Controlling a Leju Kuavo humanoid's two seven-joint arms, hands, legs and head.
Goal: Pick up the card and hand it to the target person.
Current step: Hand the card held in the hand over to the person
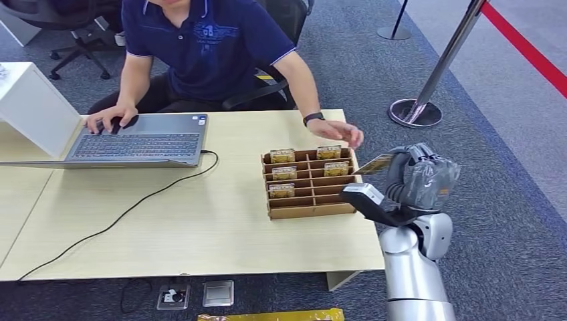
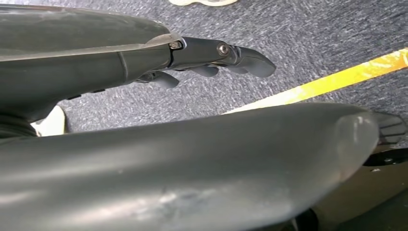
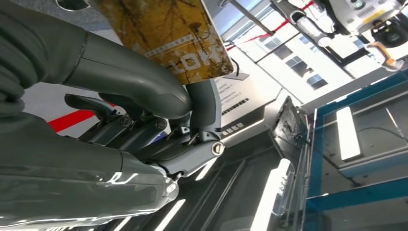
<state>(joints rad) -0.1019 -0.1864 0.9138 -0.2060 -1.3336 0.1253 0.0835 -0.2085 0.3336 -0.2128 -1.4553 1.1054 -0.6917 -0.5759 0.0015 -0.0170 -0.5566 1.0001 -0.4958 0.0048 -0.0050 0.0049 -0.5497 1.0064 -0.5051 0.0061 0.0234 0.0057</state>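
Right hand: your grey many-fingered right hand [image 1: 416,175] is raised just right of the brown cardboard divider tray [image 1: 307,208], fingers pinching a card.
Card: the thin yellow-brown printed card [image 1: 375,164] juts toward that tray.
Left hand: your left hand [image 2: 211,60] hangs, fingers loosely extended, holding nothing.
Person's hand: the seated person's outstretched hand [image 1: 337,132] hovers just behind the tray, near the card.
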